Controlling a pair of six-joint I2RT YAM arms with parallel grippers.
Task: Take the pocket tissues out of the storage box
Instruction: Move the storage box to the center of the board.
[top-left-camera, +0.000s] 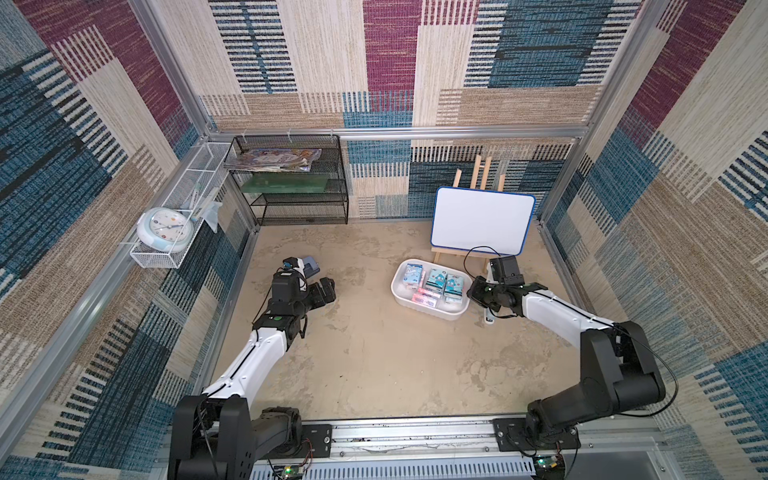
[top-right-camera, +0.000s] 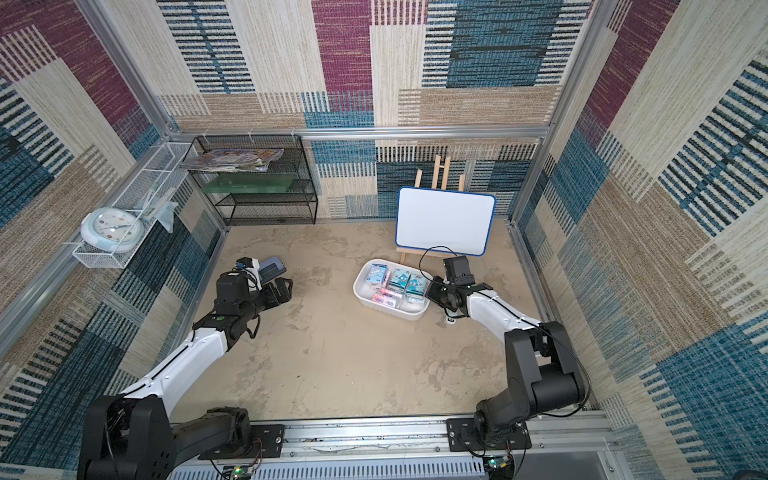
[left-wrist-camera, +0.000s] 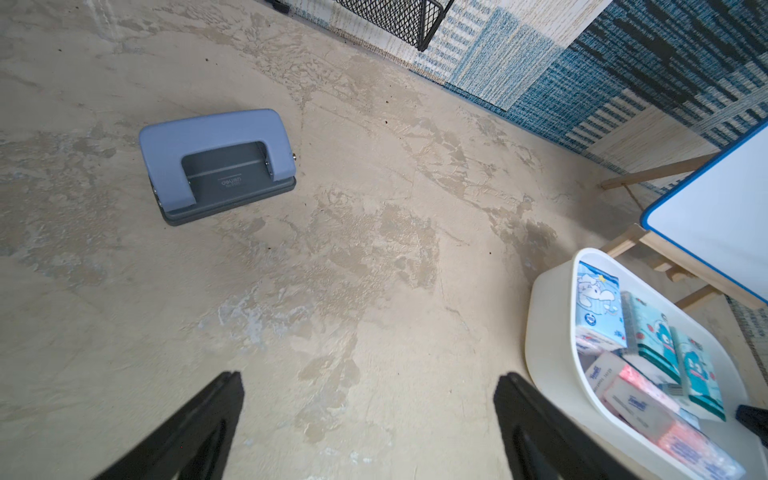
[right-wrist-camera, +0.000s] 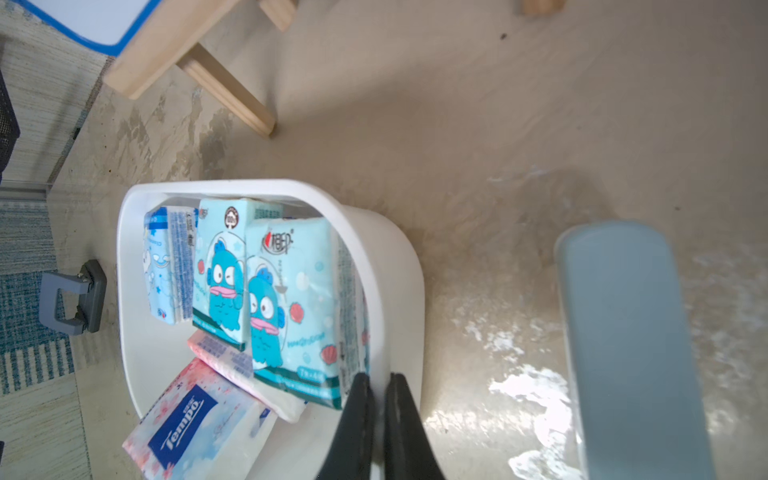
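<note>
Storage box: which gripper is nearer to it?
Right. The right gripper is at the rim of the storage box, jaws closed. The left gripper hangs open over the tabletop, well apart from it, nearer the hole punch.

At the storage box (right-wrist-camera: 399, 266) wall, the right end effector (right-wrist-camera: 377, 388) has its tips drawn together, but what they pinch cannot be told. Both top views hide them behind the wrist. Beside the storage box, a blurred grey-blue slab (right-wrist-camera: 623, 332) runs off-frame, unidentifiable.

Glossy plastic pocket tissues (right-wrist-camera: 291, 299) fill smooth plastic storage box (right-wrist-camera: 399, 266).
</note>
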